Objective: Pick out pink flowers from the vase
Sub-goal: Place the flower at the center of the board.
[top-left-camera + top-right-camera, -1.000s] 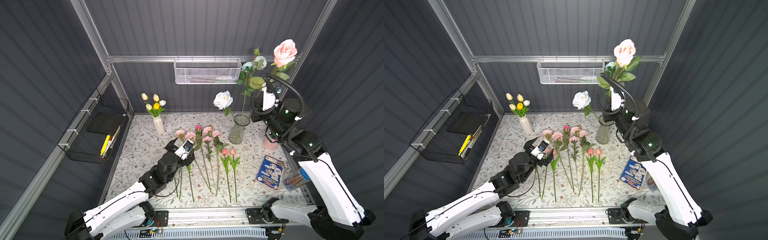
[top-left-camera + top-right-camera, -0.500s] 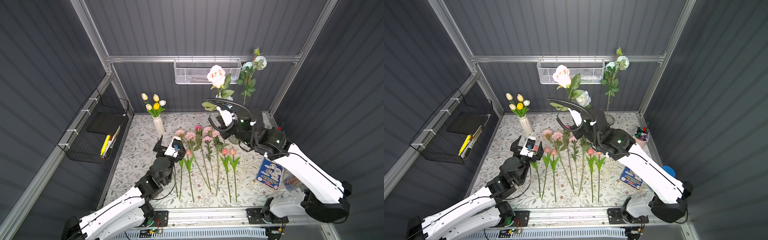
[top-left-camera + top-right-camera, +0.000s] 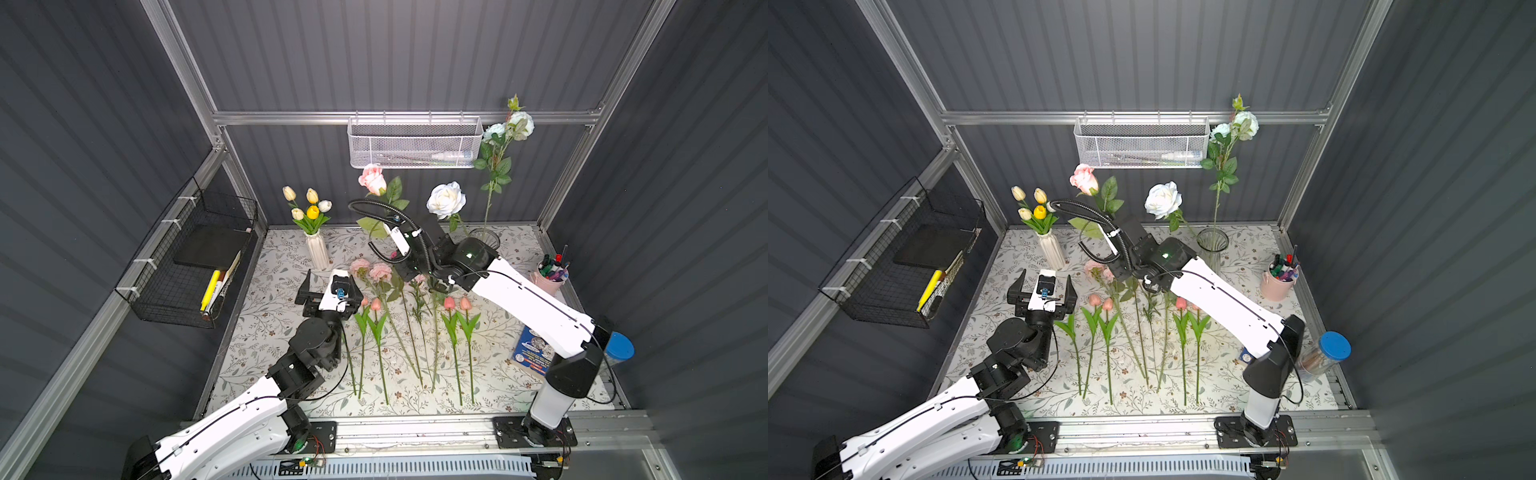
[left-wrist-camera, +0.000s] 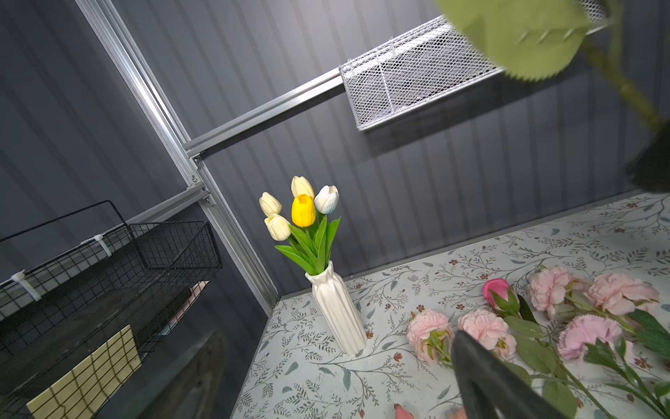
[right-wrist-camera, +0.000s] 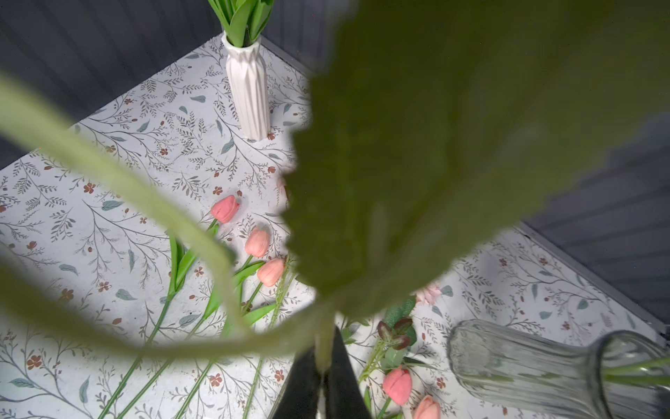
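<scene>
On the white floral-print tabletop (image 3: 266, 332), a row of pink tulips and pale pink ruffled sprays (image 3: 1108, 304) is lying stems frontward. At the back, the clear ribbed glass vase (image 3: 1212, 245) is holding only a big white rose (image 3: 446, 199) and a pale blue rose (image 3: 515, 124). The right gripper (image 5: 324, 348) is clamping the green stem of a tall pink rose (image 3: 372, 179), holding it upright over that row, and the left gripper (image 3: 1043, 286) is gaping empty. With the pinch so low, the top-heavy bloom is risking swinging, snagging the coiled cable (image 3: 1075, 204) or sweeping laid flowers.
</scene>
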`<action>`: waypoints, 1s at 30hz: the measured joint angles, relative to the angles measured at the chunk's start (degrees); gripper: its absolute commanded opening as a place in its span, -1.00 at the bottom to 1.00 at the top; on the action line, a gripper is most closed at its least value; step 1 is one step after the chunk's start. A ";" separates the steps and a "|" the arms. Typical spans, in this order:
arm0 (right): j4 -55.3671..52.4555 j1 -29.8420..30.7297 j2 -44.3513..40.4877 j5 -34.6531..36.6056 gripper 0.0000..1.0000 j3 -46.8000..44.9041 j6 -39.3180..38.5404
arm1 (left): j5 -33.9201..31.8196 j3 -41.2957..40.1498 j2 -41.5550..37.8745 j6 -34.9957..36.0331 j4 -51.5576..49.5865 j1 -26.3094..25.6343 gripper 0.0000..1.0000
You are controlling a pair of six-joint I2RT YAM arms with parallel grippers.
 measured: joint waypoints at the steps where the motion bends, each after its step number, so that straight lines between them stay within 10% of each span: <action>1: -0.81 -0.39 1.22 -0.90 -1.00 0.83 0.83 | -0.02 0.00 -0.15 0.00 0.02 0.00 0.99; 30: -15.56 -9.25 23.80 -21.22 -1.00 9.64 23.80 | 1.22 0.00 -0.44 -0.76 -1.38 0.00 0.98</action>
